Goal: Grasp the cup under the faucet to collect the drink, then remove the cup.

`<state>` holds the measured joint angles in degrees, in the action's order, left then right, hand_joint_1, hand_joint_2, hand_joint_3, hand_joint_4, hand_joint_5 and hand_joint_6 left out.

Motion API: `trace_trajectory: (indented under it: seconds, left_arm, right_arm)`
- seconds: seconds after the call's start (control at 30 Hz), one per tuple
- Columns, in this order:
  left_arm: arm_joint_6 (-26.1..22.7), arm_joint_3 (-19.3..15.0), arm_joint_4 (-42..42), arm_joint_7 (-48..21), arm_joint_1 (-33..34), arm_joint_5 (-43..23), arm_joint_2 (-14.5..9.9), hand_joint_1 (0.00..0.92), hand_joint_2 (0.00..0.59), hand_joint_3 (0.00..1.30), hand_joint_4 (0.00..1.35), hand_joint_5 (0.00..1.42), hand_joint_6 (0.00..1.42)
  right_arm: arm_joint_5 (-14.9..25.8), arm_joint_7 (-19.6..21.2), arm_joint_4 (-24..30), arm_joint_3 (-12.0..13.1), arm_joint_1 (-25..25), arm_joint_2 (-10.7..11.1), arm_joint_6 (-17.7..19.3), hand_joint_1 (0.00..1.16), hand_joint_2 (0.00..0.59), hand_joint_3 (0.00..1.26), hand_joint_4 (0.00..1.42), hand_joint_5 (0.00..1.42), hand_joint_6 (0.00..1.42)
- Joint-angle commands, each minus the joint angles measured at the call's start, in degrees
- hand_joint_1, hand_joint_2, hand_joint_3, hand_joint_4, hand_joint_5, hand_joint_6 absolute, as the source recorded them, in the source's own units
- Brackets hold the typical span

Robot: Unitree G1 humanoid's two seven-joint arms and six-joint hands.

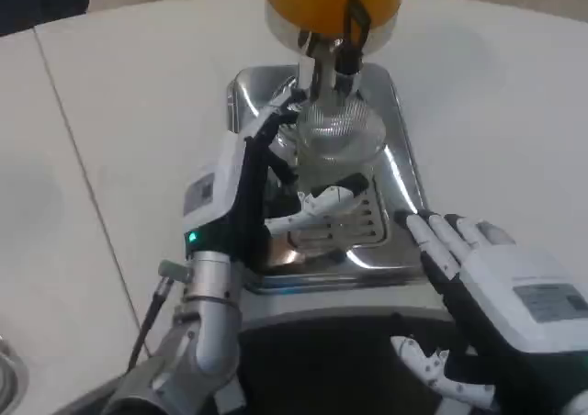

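Cup [335,144], clear and ribbed, stands on the shiny metal drip tray [404,172] toward its far edge, directly under the faucet [333,61] of the orange drink dispenser [333,2] that rises at the table's far side. The left hand [243,190] reaches in from the tray's left edge and wraps the cup: upper fingers [276,112] curl around the cup's left wall near its rim, while a lower white-and-black finger [322,204] crosses in front of the cup's base, over the slotted grate [354,222] at the tray's middle. The hand grips the cup, its white back facing the camera and a small green light showing near the wrist. Liquid level inside the cup cannot be made out through the ribbed wall.

The right hand [482,268] hovers just off the tray's near right corner, well apart from the cup, its dark-tipped fingers stretched forward and slightly spread, tips well above the tray's rim; it holds nothing. The white table [119,112] carries the tray near its middle, with a thin seam running diagonally along the left side.
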<state>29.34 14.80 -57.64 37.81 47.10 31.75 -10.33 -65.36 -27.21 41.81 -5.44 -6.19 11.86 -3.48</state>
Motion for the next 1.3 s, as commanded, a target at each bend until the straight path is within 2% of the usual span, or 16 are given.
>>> trace_trajectory:
  seconds: [0.03, 0.2, 0.37, 0.4, 0.5, 0.6, 0.7, 0.8, 0.87, 0.97, 1.1, 1.17, 1.3]
  left_arm:
    - [-1.0, -0.2, 2.1, -0.2, -3.1, -0.1, -1.4, 0.461, 0.055, 0.21, 0.21, 0.68, 0.85]
    - [-1.4, -1.6, 6.9, -2.0, -5.7, -1.3, -2.9, 0.443, 0.048, 0.19, 0.16, 0.63, 0.78]
    - [-2.2, -3.6, 16.7, -5.6, -11.0, -2.3, -5.6, 0.43, 0.045, 0.16, 0.13, 0.57, 0.7]
    - [-2.6, -4.1, 19.5, -6.7, -12.7, -2.6, -6.4, 0.427, 0.042, 0.14, 0.11, 0.53, 0.64]
    - [-4.6, -5.9, 27.4, -9.5, -17.3, -2.9, -8.4, 0.402, 0.044, 0.09, 0.03, 0.38, 0.42]
    - [-6.7, -8.7, 35.6, -11.7, -22.1, -2.6, -11.1, 0.373, 0.041, 0.06, 0.0, 0.32, 0.33]
    - [-9.0, -11.4, 42.7, -14.3, -26.7, -2.0, -13.8, 0.347, 0.043, 0.01, 0.0, 0.27, 0.29]
    - [-11.4, -13.7, 48.7, -16.5, -30.7, -1.5, -15.7, 0.285, 0.035, 0.0, 0.0, 0.24, 0.26]
    - [-14.9, -16.3, 54.8, -19.3, -35.2, -1.9, -16.7, 0.219, 0.029, 0.0, 0.0, 0.24, 0.26]
    - [-18.5, -18.3, 60.8, -23.2, -38.9, -1.8, -17.5, 0.147, 0.019, 0.0, 0.0, 0.25, 0.26]
    - [-22.6, -21.1, 70.2, -27.1, -46.0, 2.5, -19.6, 0.052, 0.001, 0.0, 0.0, 0.15, 0.19]
    - [-23.4, -22.2, 73.7, -27.8, -49.6, 4.5, -19.8, 0.007, 0.001, 0.0, 0.0, 0.1, 0.14]
    - [-23.0, -22.5, 79.5, -29.2, -56.3, 9.5, -20.8, 0.0, 0.0, 0.0, 0.0, 0.05, 0.11]
  right_arm:
    - [1.3, 1.4, -0.2, 0.2, -0.2, 0.8, 0.1, 0.33, 0.502, 0.0, 0.0, 0.0, 0.0]
    - [2.6, 2.0, 1.3, 0.5, -1.4, 1.6, 0.7, 0.33, 0.502, 0.0, 0.0, 0.0, 0.0]
    - [2.9, 3.4, 2.5, 0.0, -2.7, 1.1, 0.8, 0.33, 0.502, 0.0, 0.0, 0.0, 0.0]
    - [2.9, 3.6, 2.7, -0.2, -2.8, 0.9, 0.7, 0.33, 0.502, 0.0, 0.0, 0.0, 0.0]
    - [3.3, 4.5, 4.1, -0.5, -3.8, -1.0, -0.3, 0.32, 0.502, 0.0, 0.0, 0.0, 0.0]
    - [3.7, 4.8, 5.7, -1.0, -5.1, -2.8, -0.7, 0.32, 0.502, 0.0, 0.0, 0.0, 0.0]
    - [6.1, 4.9, 6.2, -0.7, -4.6, -4.8, -2.1, 0.32, 0.502, 0.0, 0.0, 0.0, 0.0]
    - [7.7, 4.7, 5.7, -0.6, -1.7, -6.0, -3.3, 0.32, 0.502, 0.0, 0.0, 0.0, 0.0]
    - [8.8, 4.6, 5.2, -0.5, 0.3, -6.6, -4.3, 0.32, 0.502, 0.0, 0.0, 0.0, 0.0]
    - [10.3, 4.9, 3.8, -0.5, 3.8, -7.2, -5.5, 0.32, 0.502, 0.0, 0.0, 0.0, 0.0]
    - [13.2, 5.1, 1.6, -0.6, 9.5, -10.3, -9.9, 0.32, 0.503, 0.0, 0.0, 0.0, 0.0]
    - [14.5, 5.7, 0.1, -0.6, 13.3, -11.5, -11.9, 0.33, 0.503, 0.0, 0.0, 0.0, 0.01]
    - [17.0, 7.2, -2.2, -0.4, 19.1, -12.8, -14.1, 0.35, 0.516, 0.0, 0.0, 0.0, 0.02]
